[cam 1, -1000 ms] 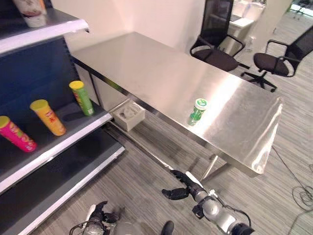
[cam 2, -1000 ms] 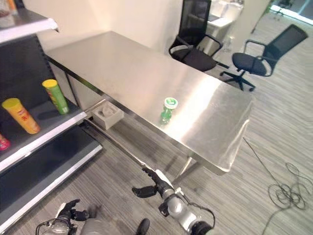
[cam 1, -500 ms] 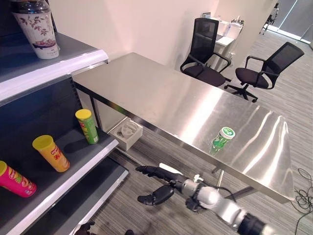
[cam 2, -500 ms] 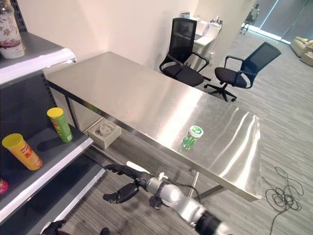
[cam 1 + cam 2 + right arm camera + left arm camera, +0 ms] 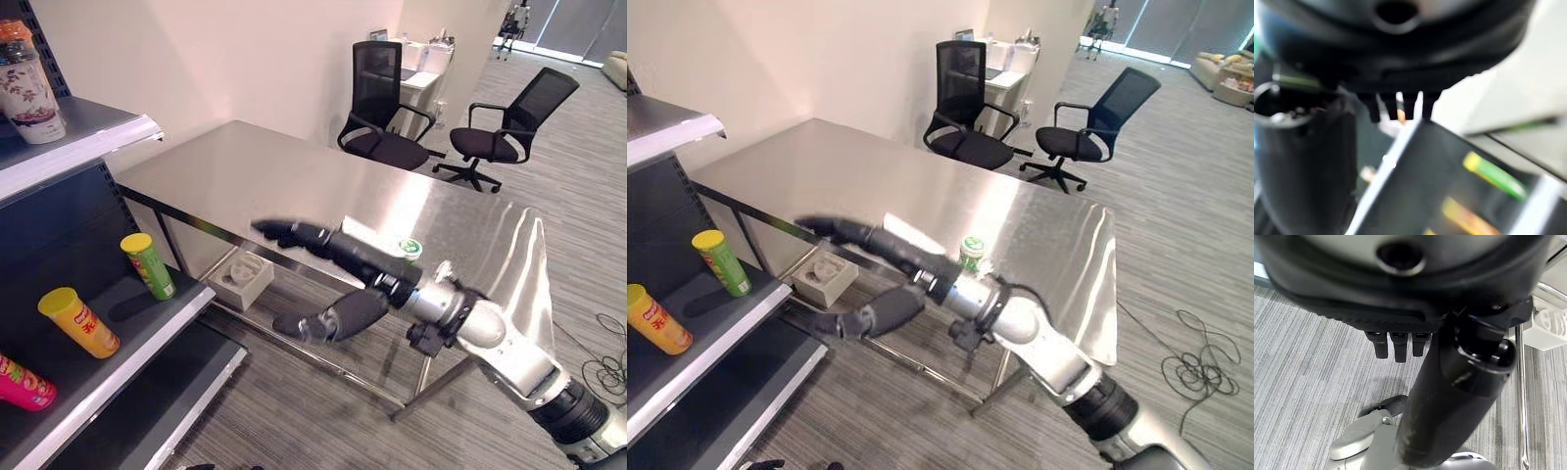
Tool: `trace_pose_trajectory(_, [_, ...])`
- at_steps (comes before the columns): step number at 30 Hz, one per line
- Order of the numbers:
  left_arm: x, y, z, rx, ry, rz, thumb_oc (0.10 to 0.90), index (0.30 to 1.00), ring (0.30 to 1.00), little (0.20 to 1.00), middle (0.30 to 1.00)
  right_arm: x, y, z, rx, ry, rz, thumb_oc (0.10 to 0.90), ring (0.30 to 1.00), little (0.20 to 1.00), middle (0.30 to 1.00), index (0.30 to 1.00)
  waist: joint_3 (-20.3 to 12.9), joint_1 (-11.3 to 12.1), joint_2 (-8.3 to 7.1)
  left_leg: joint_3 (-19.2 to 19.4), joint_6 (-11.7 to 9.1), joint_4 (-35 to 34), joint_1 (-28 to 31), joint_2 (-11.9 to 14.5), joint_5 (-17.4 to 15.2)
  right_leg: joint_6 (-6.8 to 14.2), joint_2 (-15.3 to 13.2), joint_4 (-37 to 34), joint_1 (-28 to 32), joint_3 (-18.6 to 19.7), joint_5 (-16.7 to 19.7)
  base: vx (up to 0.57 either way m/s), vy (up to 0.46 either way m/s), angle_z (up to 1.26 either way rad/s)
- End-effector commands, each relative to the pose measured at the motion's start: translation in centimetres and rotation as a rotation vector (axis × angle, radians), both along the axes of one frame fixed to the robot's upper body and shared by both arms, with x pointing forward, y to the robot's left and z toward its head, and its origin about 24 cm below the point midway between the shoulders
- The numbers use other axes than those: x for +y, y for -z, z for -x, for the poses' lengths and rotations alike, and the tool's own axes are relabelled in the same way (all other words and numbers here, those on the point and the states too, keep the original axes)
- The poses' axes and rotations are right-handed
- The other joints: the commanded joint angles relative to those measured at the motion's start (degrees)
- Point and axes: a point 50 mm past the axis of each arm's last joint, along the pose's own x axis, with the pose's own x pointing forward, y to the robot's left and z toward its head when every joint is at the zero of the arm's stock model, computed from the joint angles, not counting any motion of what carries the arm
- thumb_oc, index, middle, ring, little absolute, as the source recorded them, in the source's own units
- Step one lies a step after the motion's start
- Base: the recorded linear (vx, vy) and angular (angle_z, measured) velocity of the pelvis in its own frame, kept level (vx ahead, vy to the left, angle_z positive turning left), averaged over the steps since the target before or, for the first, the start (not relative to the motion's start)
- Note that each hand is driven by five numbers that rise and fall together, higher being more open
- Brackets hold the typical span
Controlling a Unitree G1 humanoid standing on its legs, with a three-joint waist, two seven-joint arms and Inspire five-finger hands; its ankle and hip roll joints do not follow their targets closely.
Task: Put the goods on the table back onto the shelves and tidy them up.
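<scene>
The right hand (image 5: 323,279) is raised in front of the steel desk (image 5: 294,181), its fingers (image 5: 294,235) stretched straight out over the desk's near edge and its thumb (image 5: 328,318) spread well below them, holding nothing. Just past the wrist, a small green bottle with a white-and-green cap (image 5: 971,253) stands upright on the desk, close to its front edge and apart from the hand. On the left, the dark shelf unit (image 5: 118,343) carries a green can with a yellow lid (image 5: 148,265), an orange can with a yellow lid (image 5: 78,322) and a pink can (image 5: 22,383), each standing upright on the middle shelf, well apart from one another. A patterned bottle (image 5: 24,83) stands on the upper shelf. A white box (image 5: 240,279) sits on the floor under the desk. Two black office chairs (image 5: 387,93) stand beyond the desk's far side. The left hand (image 5: 1400,340) hangs above the striped floor with its fingers straight and nothing in its grasp.
</scene>
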Motion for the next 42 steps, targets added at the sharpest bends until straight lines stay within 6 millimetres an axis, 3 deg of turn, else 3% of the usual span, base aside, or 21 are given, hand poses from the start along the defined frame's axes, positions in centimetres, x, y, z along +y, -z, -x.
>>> trace_pose_trajectory(1, [-1.0,-0.2,-2.6,-0.074,0.043,0.024,0.8,0.9,0.9,0.9,0.9,-1.2,-3.7,0.2,-0.169,0.059,-0.175,0.8,0.9,0.9,0.9,0.9,-3.22,0.89,-0.67,-0.51,0.19,0.38,-1.36,0.39,-4.22,3.9,-4.53,4.31,-0.72,1.76,-0.41,0.03,0.005,0.02])
trace_pose_trajectory(6, [-0.7,-0.2,-2.0,-0.065,0.0,0.02,0.8,0.9,0.9,0.9,0.9,-5.4,-3.6,-0.7,-0.29,0.344,-0.029,0.8,0.9,0.9,0.9,0.9,-3.44,0.31,-0.78,-0.83,0.31,0.38,-0.92,0.12,-4.72,4.07,-4.54,4.47,-0.13,1.55,-0.54,0.03,0.009,0.05])
trace_pose_trajectory(10, [-1.0,-0.1,-2.1,-0.065,0.022,0.037,0.8,0.9,0.9,0.9,0.9,-9.4,-2.9,-0.9,-0.437,0.625,0.257,0.8,0.9,0.9,0.9,0.9,-3.42,-0.1,-0.59,-1.41,0.55,0.38,-0.92,-0.02,-4.92,4.12,-4.37,4.75,-0.02,1.36,-0.95,0.03,0.009,0.05])
trace_pose_trajectory(14, [-1.3,-0.1,-2.2,-0.063,0.038,0.046,0.8,0.9,0.9,0.9,0.9,-11.3,-2.7,-1.0,-0.5,0.75,0.426,0.8,0.9,0.9,0.9,0.9,-3.25,-0.25,-0.52,-2.04,0.73,0.38,-1.09,-0.17,-4.94,4.07,-4.29,4.79,0.0,1.28,-1.09,0.0,0.002,0.01])
trace_pose_trajectory(16, [-1.5,0.0,-2.3,-0.06,0.046,0.052,0.8,0.9,0.9,0.9,0.9,-12.1,-2.5,-1.1,-0.485,0.79,0.421,0.8,0.9,0.9,0.9,0.9,-3.22,-0.21,-0.47,-2.29,0.77,0.38,-1.23,-0.25,-4.88,4.08,-4.22,4.72,0.03,1.18,-1.08,0.01,0.009,0.08])
trace_pose_trajectory(25, [-2.0,0.1,-2.5,-0.056,0.063,0.073,0.8,0.9,0.9,0.9,0.9,-13.7,-0.5,-1.5,-0.355,0.826,0.47,0.8,0.9,0.9,0.9,0.9,-3.29,-0.54,-0.54,-2.81,0.92,0.38,-1.28,-0.42,-5.08,4.03,-4.01,4.54,0.04,1.28,-1.15,0.0,0.002,0.01])
trace_pose_trajectory(26, [-2.2,0.1,-2.7,-0.057,0.069,0.081,0.8,0.9,0.9,0.9,0.9,-14.1,1.0,-1.9,-0.279,0.834,0.476,0.8,0.9,0.9,0.9,0.9,-3.24,-0.45,-0.49,-2.81,0.98,0.38,-1.22,-0.52,-5.1,3.99,-3.95,4.54,0.0,1.26,-1.21,0.0,0.0,0.0])
trace_pose_trajectory(33, [-2.5,0.2,-2.6,-0.055,0.065,0.091,0.8,0.9,0.9,0.9,0.9,-14.1,4.1,-3.3,-0.102,0.844,0.394,0.8,0.9,0.9,0.9,0.9,-3.18,0.0,-0.37,-3.01,1.12,0.38,-1.03,-0.71,-5.18,3.91,-4.11,4.22,0.35,1.28,-1.03,0.0,0.0,0.0])
trace_pose_trajectory(42, [-2.5,0.2,-2.5,-0.052,0.061,0.088,0.8,0.9,0.9,0.9,0.9,-13.7,5.2,-4.3,-0.033,0.847,0.329,0.8,0.9,0.9,0.9,0.9,-3.03,0.4,-0.37,-3.24,1.22,0.38,-1.16,-1.02,-5.14,3.9,-4.22,4.13,0.33,0.99,-0.81,0.0,0.0,0.0])
